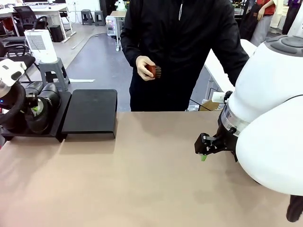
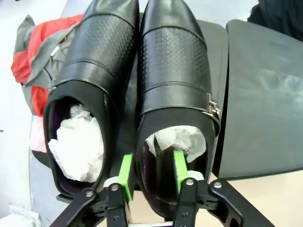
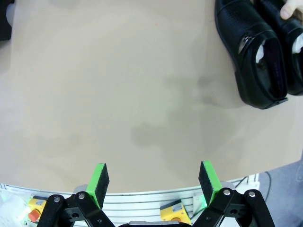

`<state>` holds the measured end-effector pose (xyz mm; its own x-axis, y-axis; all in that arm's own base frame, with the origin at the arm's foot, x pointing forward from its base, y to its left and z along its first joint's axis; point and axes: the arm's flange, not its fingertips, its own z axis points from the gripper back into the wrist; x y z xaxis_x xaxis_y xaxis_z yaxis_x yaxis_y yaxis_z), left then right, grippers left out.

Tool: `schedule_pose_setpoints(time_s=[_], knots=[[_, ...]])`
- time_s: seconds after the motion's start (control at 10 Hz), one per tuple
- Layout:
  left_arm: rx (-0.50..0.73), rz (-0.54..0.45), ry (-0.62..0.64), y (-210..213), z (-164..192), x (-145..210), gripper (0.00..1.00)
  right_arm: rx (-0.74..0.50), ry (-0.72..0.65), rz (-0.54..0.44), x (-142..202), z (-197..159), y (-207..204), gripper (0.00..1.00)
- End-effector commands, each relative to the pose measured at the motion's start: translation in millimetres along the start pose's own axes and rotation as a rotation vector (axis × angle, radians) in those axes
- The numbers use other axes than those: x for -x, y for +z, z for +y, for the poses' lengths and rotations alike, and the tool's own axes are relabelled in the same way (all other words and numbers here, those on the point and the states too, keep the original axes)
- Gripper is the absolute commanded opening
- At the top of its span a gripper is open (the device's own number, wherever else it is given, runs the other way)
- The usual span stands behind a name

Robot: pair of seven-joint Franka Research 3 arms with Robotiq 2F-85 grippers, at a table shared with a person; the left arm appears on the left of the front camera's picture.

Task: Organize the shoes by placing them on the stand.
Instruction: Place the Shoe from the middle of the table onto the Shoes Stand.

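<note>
Left side: the left gripper [image 2: 152, 165] is hovering at the heel end of the pair of shoes [image 1: 45, 97], which is sitting side by side on the left platform of the stand [image 1: 90, 113]. Its pads are standing parted and straddling the side wall of the buckled shoe [image 2: 173, 66]. One pad [image 2: 125, 172] is sitting in the gap between the two shoes; the other is reaching inside the opening, beside the crumpled paper [image 2: 182, 139]. The gap looks wider than the leather, so the pads are not pinching it. The plain shoe [image 2: 90, 61], also stuffed with paper, is lying just beside it with its toe pointing the same way.

Right side: the right gripper [image 3: 153, 177] is hanging over the tan table [image 3: 118, 85], fingers spread wide and holding nothing. Two more shoes [image 3: 258, 56] are lying on the table, with a person's fingertips [image 3: 289, 8] showing at the farther one.

The person [image 1: 180, 42] is standing at the far side, holding a small reddish-brown object [image 1: 152, 71] in one hand [image 1: 143, 66].
</note>
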<state>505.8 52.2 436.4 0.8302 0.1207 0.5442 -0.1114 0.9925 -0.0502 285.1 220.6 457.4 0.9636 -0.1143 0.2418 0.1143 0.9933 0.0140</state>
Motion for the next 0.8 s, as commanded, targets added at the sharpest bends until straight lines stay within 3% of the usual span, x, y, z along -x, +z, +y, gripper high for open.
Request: schedule_pose_setpoints(time_s=[0.0, 0.2, 0.5, 0.6, 0.7], knots=[[-0.003, -0.027, -0.026, 6, 4, -4, 1.00, -0.019, 0.006, 0.009, -1, -1, 1, 1.00], [0.004, -0.032, -0.056, 29, -11, 1, 1.00, -0.019, 0.006, 0.009, -1, -1, 1, 1.00], [0.019, -0.052, -0.007, 82, -25, 27, 1.00, -0.019, 0.006, 0.009, -1, -1, 1, 1.00], [0.016, -0.044, -0.046, 43, -18, 1, 1.00, -0.019, 0.006, 0.009, -1, -1, 1, 1.00], [0.016, -0.044, -0.046, 43, -18, 1, 1.00, -0.019, 0.006, 0.009, -1, -1, 1, 1.00]])
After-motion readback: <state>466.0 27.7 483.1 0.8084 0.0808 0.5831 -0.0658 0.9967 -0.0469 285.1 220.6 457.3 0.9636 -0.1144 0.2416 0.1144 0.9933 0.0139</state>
